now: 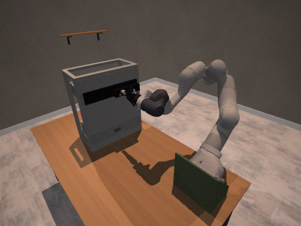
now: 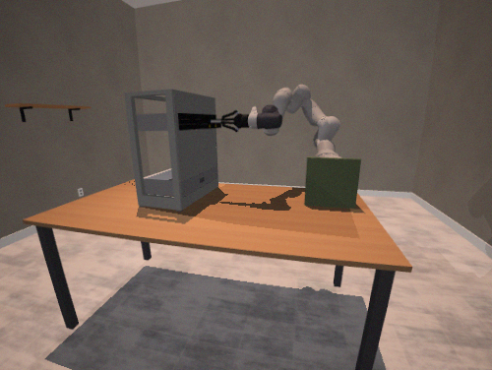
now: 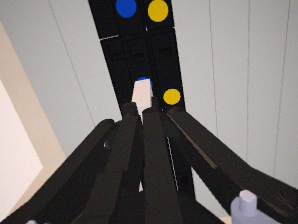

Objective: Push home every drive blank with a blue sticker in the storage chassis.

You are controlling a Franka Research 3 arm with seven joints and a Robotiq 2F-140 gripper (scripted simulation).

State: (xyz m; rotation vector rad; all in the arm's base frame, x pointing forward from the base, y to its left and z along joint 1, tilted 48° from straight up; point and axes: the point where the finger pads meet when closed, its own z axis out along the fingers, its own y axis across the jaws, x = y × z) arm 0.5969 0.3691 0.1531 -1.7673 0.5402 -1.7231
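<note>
A: Top view, quick. Where's the target?

B: The rack (image 1: 70, 73) stands toward the far left corner of the desk (image 1: 99, 186). The storage chassis (image 1: 99, 94) is the black strip across its front. My pincer (image 1: 130, 95) is at the strip's right end, fingers closed on a pale block. The arm reaches in from its base at the near right corner, behind a green panel (image 1: 197, 183), elbow high, forearm roughly level.

A: Exterior view?

B: Same story. The pincer (image 2: 227, 120) points horizontally at the rack's (image 2: 132, 143) front, wrist level with the chassis (image 2: 194, 120). Tips hold the pale block, pointing at the strip. The rack looks upright on the desk (image 2: 246, 231); I can't judge small shifts from here.

A: Wrist view, what matters?

B: The blue-sticker blank (image 3: 142, 95) lies dead ahead of my closed fingertips, and the pale block they hold hides most of its sticker; only a sliver of the blue shows above it. Its long axis runs straight into the chassis, in line with my approach. Just beside it is a yellow sticker (image 3: 171, 96); leave that one. Farther up the strip are another blue sticker (image 3: 125, 7) and another yellow (image 3: 157, 10).

A: Next move?

B: My guess is a straight push along that axis, gently, so the rack doesn't slide or lean. The upper blue one probably still needs doing.
</note>
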